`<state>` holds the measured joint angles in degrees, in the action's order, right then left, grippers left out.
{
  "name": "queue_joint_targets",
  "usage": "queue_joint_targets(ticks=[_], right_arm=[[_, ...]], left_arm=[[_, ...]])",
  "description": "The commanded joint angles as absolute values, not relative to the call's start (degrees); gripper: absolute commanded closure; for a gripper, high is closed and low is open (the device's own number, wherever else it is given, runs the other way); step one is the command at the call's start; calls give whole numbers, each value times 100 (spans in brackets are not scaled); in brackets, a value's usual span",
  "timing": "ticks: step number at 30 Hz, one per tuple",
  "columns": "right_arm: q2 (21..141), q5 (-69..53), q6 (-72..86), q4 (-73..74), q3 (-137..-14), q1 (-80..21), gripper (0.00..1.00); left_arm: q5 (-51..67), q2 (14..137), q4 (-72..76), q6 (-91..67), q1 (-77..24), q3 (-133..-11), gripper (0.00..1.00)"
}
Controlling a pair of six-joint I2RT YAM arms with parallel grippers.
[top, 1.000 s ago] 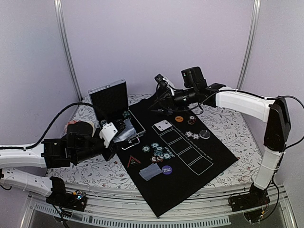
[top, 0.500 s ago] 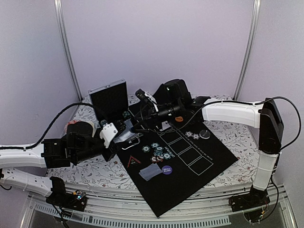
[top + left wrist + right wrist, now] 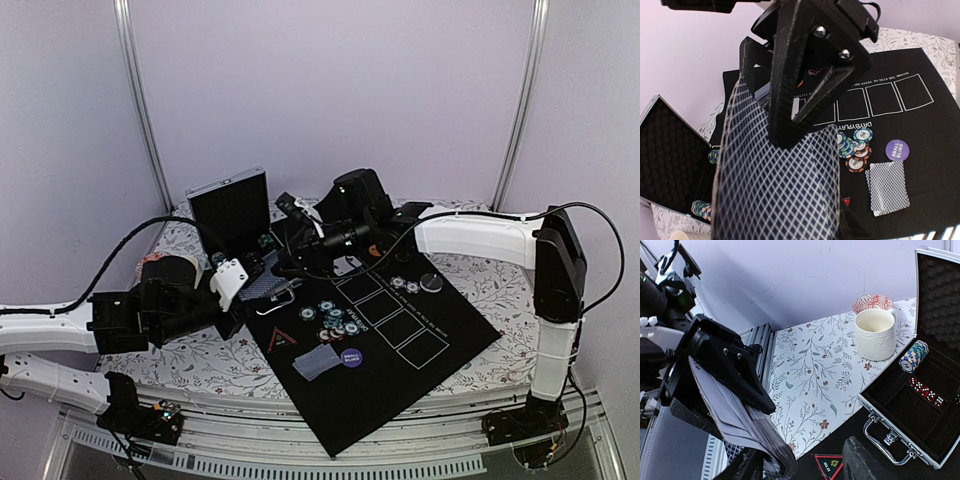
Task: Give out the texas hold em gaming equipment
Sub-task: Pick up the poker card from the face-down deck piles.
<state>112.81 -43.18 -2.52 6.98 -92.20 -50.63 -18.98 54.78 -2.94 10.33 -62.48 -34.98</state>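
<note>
My left gripper [image 3: 258,288] is shut on a deck of lattice-backed playing cards [image 3: 775,190], held up over the mat's left edge. My right gripper [image 3: 805,467] stands open at that deck. One of its fingers [image 3: 790,100] lies on the top card and the other is behind, with the deck's edge [image 3: 775,455] between them. On the black mat [image 3: 420,340] lie a heap of poker chips [image 3: 335,320], a small card pile [image 3: 317,362], a purple button [image 3: 351,356], a red-edged triangle [image 3: 281,339], more chips [image 3: 405,285] and a dark button [image 3: 431,283].
The open silver case [image 3: 235,210] stands at the back left with a chip stack [image 3: 914,356] and red dice [image 3: 926,390] inside. A white mug [image 3: 875,332] and a red patterned bowl [image 3: 872,302] sit on the floral cloth beside it.
The right arm has swung left from over the far mat to the deck, and its jaws have narrowed. The left arm and the deck have stayed put.
</note>
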Motion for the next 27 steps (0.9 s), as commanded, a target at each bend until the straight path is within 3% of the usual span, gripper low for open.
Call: queue_joint_targets(ticks=[1,16,27], right_arm=[[11154,-4049,-517,1173,-9310,-5095,52],[10799,-4505,-639,1432,-9313,-5092,95],[10670,-4324,-901,1942,-9433,-5097,98]], left_arm=[[-1916,5413,-158,1097,-6309,-3543,67],[-1934,5429,-152,1075,-6312,-3524,67],[-1988,5447,-208,1048,-6309,-3525,66]])
